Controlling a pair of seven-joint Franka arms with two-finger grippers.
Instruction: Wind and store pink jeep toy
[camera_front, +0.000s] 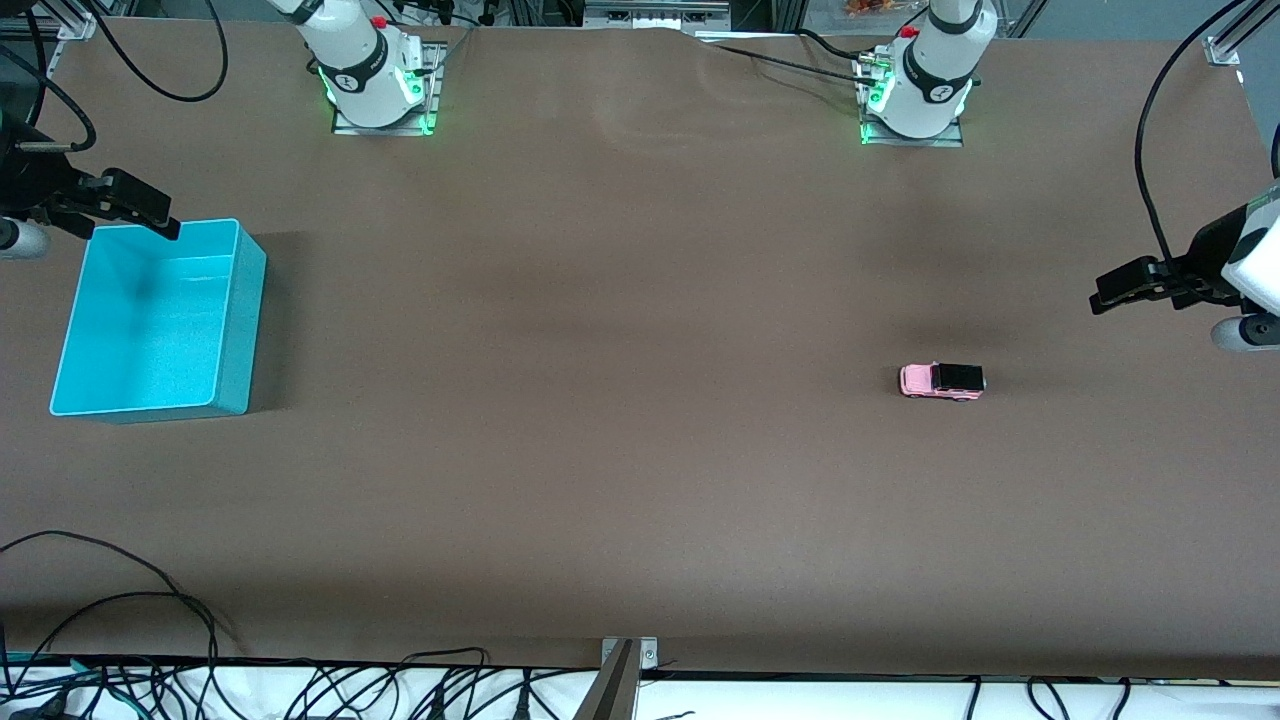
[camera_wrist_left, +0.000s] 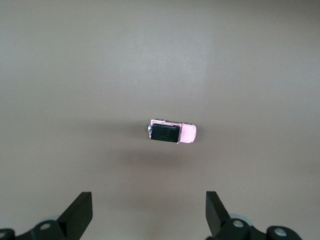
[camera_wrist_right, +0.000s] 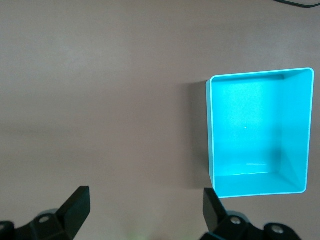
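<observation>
The pink jeep toy (camera_front: 942, 381) stands on its wheels on the brown table, toward the left arm's end. It also shows in the left wrist view (camera_wrist_left: 172, 132). My left gripper (camera_front: 1105, 293) hangs in the air, over the table near the left arm's end, open and empty (camera_wrist_left: 147, 212). The turquoise bin (camera_front: 238, 300) stands at the right arm's end and is empty; it shows in the right wrist view (camera_wrist_right: 210, 130). My right gripper (camera_front: 165, 222) hangs over the bin's farther edge, open and empty (camera_wrist_right: 145, 207).
The two arm bases (camera_front: 375, 95) (camera_front: 915, 100) stand along the farther edge. Black cables (camera_front: 150, 640) lie along the nearer edge, and a metal bracket (camera_front: 625, 660) sits at its middle.
</observation>
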